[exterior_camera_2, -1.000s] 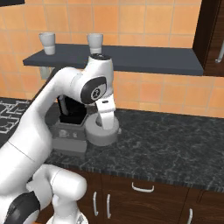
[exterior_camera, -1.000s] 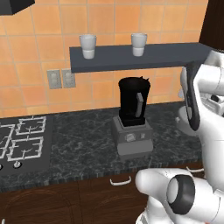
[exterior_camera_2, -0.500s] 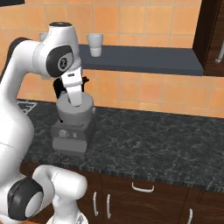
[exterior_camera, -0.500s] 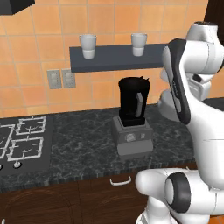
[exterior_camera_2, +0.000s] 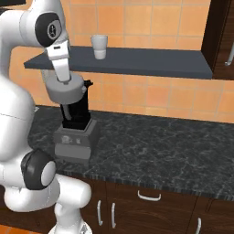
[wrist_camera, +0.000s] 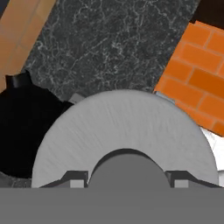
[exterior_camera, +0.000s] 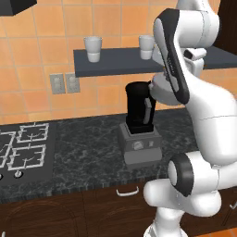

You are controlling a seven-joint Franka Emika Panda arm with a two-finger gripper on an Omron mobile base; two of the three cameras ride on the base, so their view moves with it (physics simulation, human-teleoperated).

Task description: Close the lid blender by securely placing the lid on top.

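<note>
Right base view puts the hand (exterior_camera_2: pixel 65 82) just above and beside the top of the blender (exterior_camera_2: pixel 75 125), with the lid (exterior_camera_2: pixel 66 89) hanging under it, its near edge overlapping the jar's rim. From the hand view the two fingertips (wrist_camera: pixel 76 178) pinch the darker knob at the lid's (wrist_camera: pixel 124 135) centre, so the hand is closed on the lid by that knob. The black jar mouth (wrist_camera: pixel 28 127) lies off to one side of the disc, partly covered by it; the lid is not yet centred over the opening. Whether its edge already touches the rim I cannot tell from these angles.

The blender (exterior_camera: pixel 139 125) stands on the dark counter (exterior_camera: pixel 83 148), below the shelf (exterior_camera: pixel 115 62) that carries two cups (exterior_camera: pixel 92 48), and the lid (exterior_camera: pixel 164 90) shows just right of the jar's top.

By my judgement the lid is a light, rigid disc, easy to carry but inclined to tilt if held off-centre. The knob is the sensible place to hold it, since that keeps the disc level and leaves the rim free to seat. It looks smooth, so a firm pinch matters. The jar is stiff and its boxy base looks heavy enough to stay put under a gentle downward press.
</note>
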